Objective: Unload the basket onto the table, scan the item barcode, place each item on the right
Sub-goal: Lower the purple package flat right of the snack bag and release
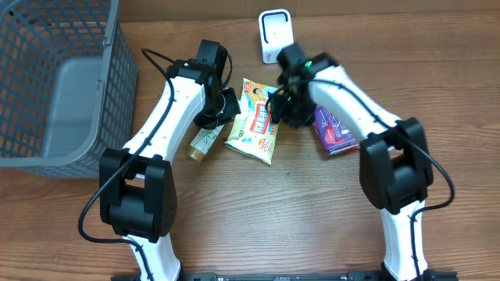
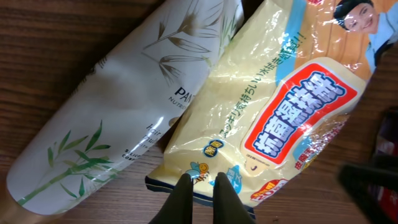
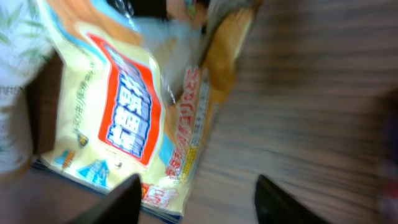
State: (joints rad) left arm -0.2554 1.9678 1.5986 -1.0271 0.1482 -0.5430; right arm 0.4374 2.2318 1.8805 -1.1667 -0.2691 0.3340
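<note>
Your left gripper [image 2: 202,179] sits closed at the wet-wipes pack's [image 2: 280,112] lower edge and your right gripper [image 3: 198,182] is spread apart. A bottle [image 2: 124,106] lies against the pack's left side.

One basket [image 1: 117,86], one scanner [image 1: 275,31], one wet-wipes pack [image 1: 254,125], one tube [image 1: 205,142], one purple packet [image 1: 336,134].

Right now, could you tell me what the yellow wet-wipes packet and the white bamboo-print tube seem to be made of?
The yellow wet-wipes packet looks like thin glossy plastic film: crinkles and bright glare. The white bamboo-print tube looks like smooth, satin plastic: soft sheen, no creases, though that's uncertain.
</note>
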